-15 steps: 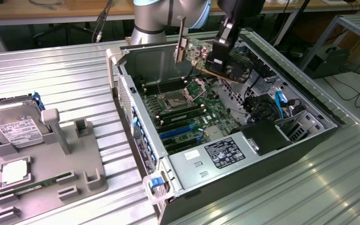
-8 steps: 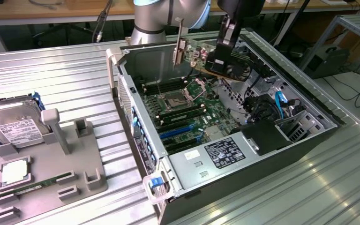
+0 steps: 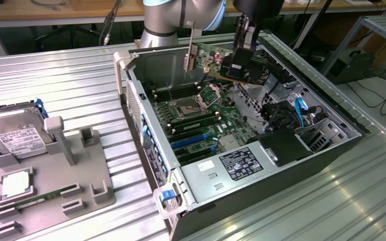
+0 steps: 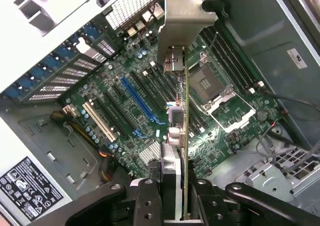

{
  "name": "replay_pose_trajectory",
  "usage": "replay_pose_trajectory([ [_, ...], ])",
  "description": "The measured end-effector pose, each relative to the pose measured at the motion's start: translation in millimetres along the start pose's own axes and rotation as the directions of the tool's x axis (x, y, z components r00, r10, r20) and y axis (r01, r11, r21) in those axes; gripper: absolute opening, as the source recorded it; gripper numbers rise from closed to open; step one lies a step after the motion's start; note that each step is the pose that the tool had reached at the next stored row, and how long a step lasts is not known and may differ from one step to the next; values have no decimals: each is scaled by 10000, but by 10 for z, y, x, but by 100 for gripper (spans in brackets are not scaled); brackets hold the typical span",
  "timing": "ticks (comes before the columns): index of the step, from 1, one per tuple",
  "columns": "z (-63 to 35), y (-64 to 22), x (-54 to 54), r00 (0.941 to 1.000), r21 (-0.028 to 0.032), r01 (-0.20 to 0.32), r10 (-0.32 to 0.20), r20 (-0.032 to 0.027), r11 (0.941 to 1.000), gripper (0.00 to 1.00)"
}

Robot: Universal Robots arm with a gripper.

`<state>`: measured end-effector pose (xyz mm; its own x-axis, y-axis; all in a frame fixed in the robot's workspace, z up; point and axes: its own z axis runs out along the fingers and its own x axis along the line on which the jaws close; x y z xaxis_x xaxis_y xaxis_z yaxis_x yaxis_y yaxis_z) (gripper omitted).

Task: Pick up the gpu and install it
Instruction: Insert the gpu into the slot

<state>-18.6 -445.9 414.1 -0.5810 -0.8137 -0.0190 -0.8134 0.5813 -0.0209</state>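
One gpu [image 3: 213,57] hangs in the air over the open computer case [image 3: 134,95], pinched in the gripper [image 3: 242,49], whose jaws are closed narrowly on the card. In the exterior view the card stands on edge above the far end of the motherboard [image 3: 200,115], clear of it, with its silver bracket [image 3: 188,60] pointing toward the exterior view's left.

The wrist view looks straight down the gpu [image 4: 177,118], so the card appears edge-on as a thin line with the bracket [image 4: 182,16] at its far end. The two black fingers [image 4: 147,198] of the gripper [image 4: 175,201] press on either face. Below lies the motherboard [image 4: 125,71], with a long blue slot [image 4: 140,103] off to one side of the card's edge and the CPU socket [image 4: 215,86] on the other.

The exterior view also takes in the ribbed metal table [image 3: 66,80] and a grey holder [image 3: 66,170] well apart from the case, carrying a hard drive [image 3: 18,135] and a green memory stick [image 3: 35,200].
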Motion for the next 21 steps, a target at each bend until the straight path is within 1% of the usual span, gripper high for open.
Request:
replay_pose_trajectory([
  [2, 0, 0, 0, 9996, -5, 288, -288, 6, 9996, 29],
  [3, 0, 0, 0, 9984, -11, 571, -571, 12, 9984, 29],
  [4, 0, 0, 0, 9973, -14, 737, -737, 16, 9973, 29],
  [5, 1, 0, 0, 9939, -20, 1106, -1106, 25, 9939, 29],
  [8, 0, 0, 0, 9874, -27, 1580, -1580, 35, 9874, 29],
  [11, 1, 0, 0, 9776, -35, 2105, -2105, 49, 9776, 29],
  [14, 1, 0, 0, 9649, -43, 2626, -2626, 61, 9649, 29],
  [17, 1, 0, 0, 9488, -49, 3157, -3157, 76, 9488, 29],
  [20, 2, 0, 0, 9247, -57, 3807, -3806, 94, 9247, 29],
  [21, 2, 0, 0, 9180, -58, 3965, -3964, 99, 9180, 29],
])
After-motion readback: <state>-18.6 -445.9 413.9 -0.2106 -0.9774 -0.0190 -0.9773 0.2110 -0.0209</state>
